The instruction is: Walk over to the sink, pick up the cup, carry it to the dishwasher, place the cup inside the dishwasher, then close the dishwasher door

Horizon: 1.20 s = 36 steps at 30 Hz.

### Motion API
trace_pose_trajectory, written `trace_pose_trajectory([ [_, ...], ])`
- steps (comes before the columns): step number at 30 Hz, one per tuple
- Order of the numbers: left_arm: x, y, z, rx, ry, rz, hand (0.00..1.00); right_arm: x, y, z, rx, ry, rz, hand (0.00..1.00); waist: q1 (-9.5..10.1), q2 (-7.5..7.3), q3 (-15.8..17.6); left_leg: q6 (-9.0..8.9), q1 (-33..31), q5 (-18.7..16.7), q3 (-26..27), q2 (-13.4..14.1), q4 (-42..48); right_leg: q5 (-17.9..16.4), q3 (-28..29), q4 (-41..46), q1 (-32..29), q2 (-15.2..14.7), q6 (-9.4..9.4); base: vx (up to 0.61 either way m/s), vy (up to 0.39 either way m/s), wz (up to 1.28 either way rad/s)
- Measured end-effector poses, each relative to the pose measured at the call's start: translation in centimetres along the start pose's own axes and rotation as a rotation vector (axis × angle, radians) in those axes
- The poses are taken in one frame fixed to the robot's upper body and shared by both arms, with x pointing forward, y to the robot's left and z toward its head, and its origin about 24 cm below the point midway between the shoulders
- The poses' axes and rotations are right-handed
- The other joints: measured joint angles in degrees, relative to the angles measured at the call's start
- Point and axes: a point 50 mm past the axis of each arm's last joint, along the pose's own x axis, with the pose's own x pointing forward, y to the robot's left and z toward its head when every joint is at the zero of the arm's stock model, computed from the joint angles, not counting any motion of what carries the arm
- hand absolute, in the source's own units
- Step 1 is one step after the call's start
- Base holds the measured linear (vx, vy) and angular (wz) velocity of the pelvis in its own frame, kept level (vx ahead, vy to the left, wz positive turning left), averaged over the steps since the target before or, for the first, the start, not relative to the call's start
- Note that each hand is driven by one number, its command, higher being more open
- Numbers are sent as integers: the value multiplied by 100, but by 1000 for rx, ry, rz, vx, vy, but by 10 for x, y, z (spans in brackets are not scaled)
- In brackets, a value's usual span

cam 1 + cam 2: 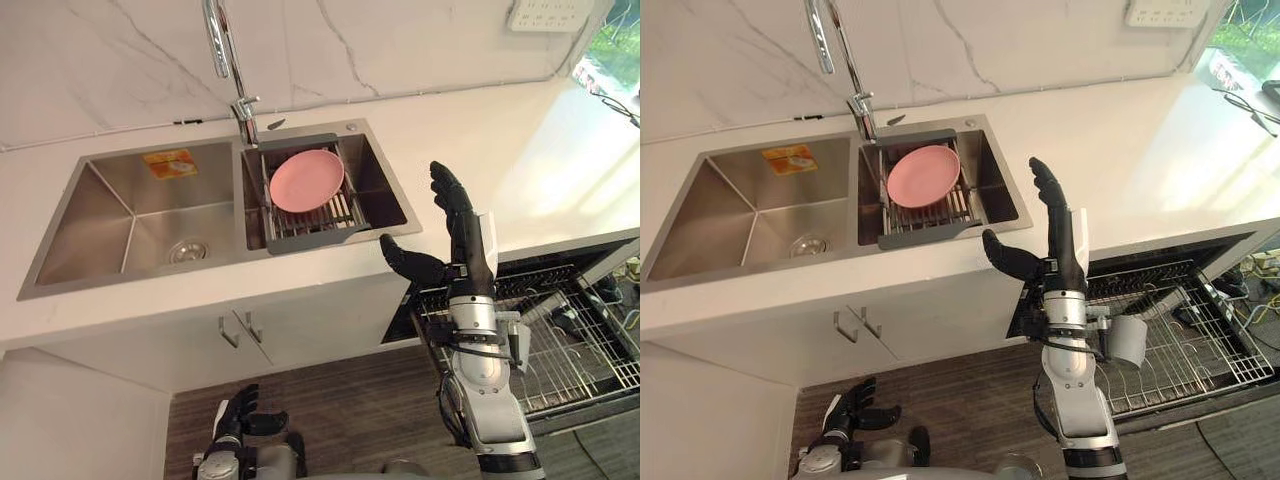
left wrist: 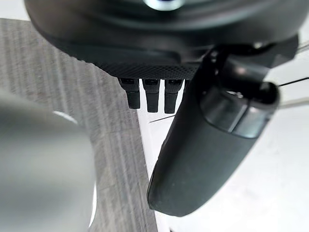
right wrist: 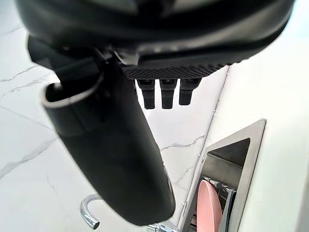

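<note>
Closest in, the left hand (image 1: 236, 411) hangs low over the wood-grain floor (image 1: 340, 400) in front of the cabinets. Its fingers are loosely straight, its thumb stands out to the side, and it holds nothing.

Further up, the right hand (image 1: 456, 232) is raised above the front edge of the white countertop (image 1: 500, 130), just right of the sink (image 1: 90, 215). Its fingers point upward and apart from the outspread thumb, and the palm is empty.

The sink has two steel basins. The left one shows a drain and a yellow sticker. The right one carries a dark drain rack (image 1: 300, 232) with a pink plate (image 1: 306, 180) lying in it. The faucet (image 1: 222, 45) rises behind the divider between the basins; the right wrist view shows its curved spout and the edge of the plate against the marble wall (image 3: 29, 145).

Right of the sink and below the countertop, the dishwasher (image 1: 1140, 265) stands open with its wire rack (image 1: 1200, 350) drawn out. The pale grey, tilted piece just beside the right forearm is part of the robot's own wrist.

Two cabinet handles (image 1: 240, 328) sit under the sink, and a wall socket (image 1: 545, 15) is at the upper right
</note>
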Motion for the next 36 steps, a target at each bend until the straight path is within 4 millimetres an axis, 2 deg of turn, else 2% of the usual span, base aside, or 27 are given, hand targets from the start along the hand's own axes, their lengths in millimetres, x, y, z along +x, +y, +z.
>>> trace_pose_trajectory([
  [1, 0, 2, 0, 8, -1, 0, 90, 0, 0, -2, -2, 9, 1, 90, -17, -49, 5, 8, 74, -10, -40, -58, -39, 10, 76, 340, -107, -75, -18, 183, 132, 13],
  [2, 0, 3, 0, 20, -2, -2, 90, -1, 0, -5, -13, 25, 6, 90, -36, -93, -2, 54, 228, -2, -136, -101, -113, 95, 249, 788, -241, -102, -165, 195, 114, 26],
  [3, 0, 3, -1, 22, 1, -2, 90, -1, 0, -8, -29, 33, 16, 90, -44, -81, -18, 85, 334, -4, -207, -64, -172, 56, 412, 1146, -432, -41, -388, 182, 65, 30],
  [4, -1, 1, -2, 22, 3, -6, 90, -1, 0, -9, -43, 36, 24, 90, -91, -59, -34, 90, 380, -21, -289, -30, -184, -87, 493, 1154, -485, 58, -397, 236, 25, 42],
  [5, -2, 3, -4, 27, 7, -4, 90, 0, 0, -8, -54, 29, 35, 90, -142, -41, -35, 69, 438, -45, -422, 43, -193, -287, 639, 1022, -593, 298, -427, 235, -1, 55],
  [6, -2, 4, -5, 27, 11, -1, 90, 2, 0, -7, -54, 20, 38, 90, -171, -45, -38, 26, 480, -66, -528, 127, -224, -341, 791, 896, -809, 537, -442, 233, -25, 51],
  [7, -2, 4, -4, 27, 10, -1, 90, 3, 0, -6, -56, 13, 39, 90, -168, -44, -38, -1, 494, -81, -569, 164, -235, -341, 829, 819, -938, 650, -443, 206, -83, 49],
  [8, -2, 4, -5, 28, 12, -3, 90, 7, -1, -3, -63, -6, 42, 90, -177, -55, -44, -107, 515, -133, -683, 209, -216, -277, 885, 459, -1191, 850, -434, 199, -98, 38],
  [9, -2, 4, -5, 28, 13, -3, 90, 7, -3, -3, -68, -10, 43, 90, -177, -98, -69, -182, 512, -178, -717, 201, -164, -146, 933, 203, -1216, 896, -436, 244, -136, 58],
  [10, -2, 7, -5, 35, 13, -1, 90, 7, -4, -3, -72, -14, 46, 90, -186, -199, -98, -330, 518, -297, -743, 98, 16, 656, 1030, -220, -1217, 860, -422, 175, -120, 53],
  [11, -1, 3, -5, 30, 20, -10, 90, 7, -6, -4, -83, -10, 49, 90, -202, -79, -93, -374, 533, -392, -804, 183, 117, 614, 926, -129, -1142, 904, -449, 283, -185, 49],
  [13, -5, -6, -13, 3, 42, -24, 90, 5, -11, -7, -110, -5, 66, 90, -163, 260, -252, -483, 437, -493, -822, 501, 309, 582, 735, -492, -870, 1174, -518, 288, -177, 26],
  [15, -6, -7, -13, -3, 42, -27, 90, 3, -15, -9, -92, 13, 48, 90, -181, 306, -231, -519, 365, -513, -783, 664, 597, 569, 571, -769, -599, 1302, -597, 185, -131, 36],
  [19, -5, -8, -9, -16, 25, -35, 90, 3, -21, -8, -53, 16, 17, 90, -106, 286, -107, -581, 43, -552, -422, 1024, 2005, 649, 447, -1416, 228, 1528, -732, 124, -72, 16],
  [21, -4, -8, -8, -19, 26, -37, 90, 4, -21, -3, -33, -3, -1, 90, -85, 280, -99, -503, -8, -727, -414, 966, 1801, 657, 480, -1444, 255, 1492, -732, 87, 36, -2],
  [22, -4, -8, -8, -26, 27, -36, 90, 3, -21, -2, -27, -3, -9, 90, -74, 273, -75, -487, -38, -745, -448, 879, 1354, 675, 495, -1442, 255, 1452, -703, 59, 99, -5],
  [23, -3, -10, -7, -27, 25, -42, 90, 4, -22, -2, -31, -4, -7, 90, -61, 372, -69, -504, -21, -328, -529, 814, 727, 690, 513, -1439, 252, 1488, -658, 51, 147, -10],
  [26, -1, -8, -2, -20, 18, -44, 90, 2, -18, -4, -15, 7, -3, 90, -20, 219, 8, -397, 143, -184, -461, 621, 457, 765, 737, -1652, 318, 1347, -499, 35, 132, -5],
  [29, -2, -5, -5, -41, 30, -17, 90, -1, -18, -6, -15, 22, 6, 90, -26, 232, 15, -303, 324, -118, -388, 469, 235, 836, 842, -1873, 481, 1244, -387, 21, 108, 0],
  [36, -2, -1, -8, -47, 51, 0, 90, -11, -17, -14, -18, 71, 37, 90, -52, 230, 15, -293, 607, 75, -238, 382, -229, 940, 983, -2023, 547, 1185, -338, 4, 22, -10],
])
